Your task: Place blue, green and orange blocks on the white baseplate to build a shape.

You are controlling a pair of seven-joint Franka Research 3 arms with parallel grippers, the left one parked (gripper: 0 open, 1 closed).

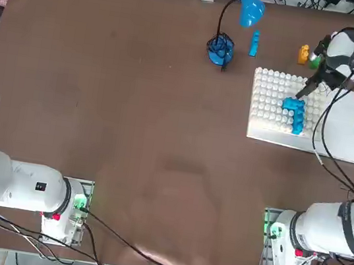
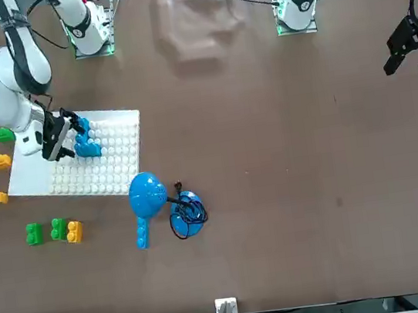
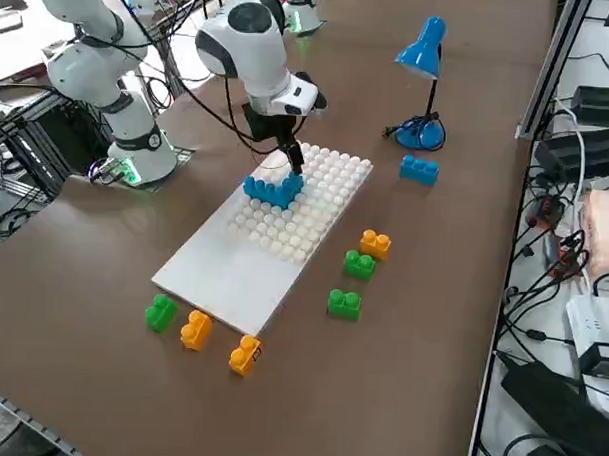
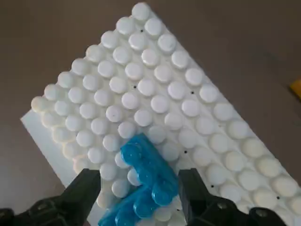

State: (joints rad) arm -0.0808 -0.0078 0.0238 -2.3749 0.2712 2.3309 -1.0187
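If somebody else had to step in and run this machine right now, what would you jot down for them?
Right gripper: open, empty, just above the blue blocks on the white baseplate, a finger on each side.
Done: only blue blocks joined on the studs, forming an L.
Loose on the table: one blue block by the blue desk lamp; an orange block and two green blocks on one side of the plate; a green block and two orange blocks off its smooth end.
Left: add green and orange.

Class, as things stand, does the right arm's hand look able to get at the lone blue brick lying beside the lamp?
Probably yes: the hand hangs open over the white studded baseplate, and only bare table separates it from the small blue plastic brick by the blue desk lamp.
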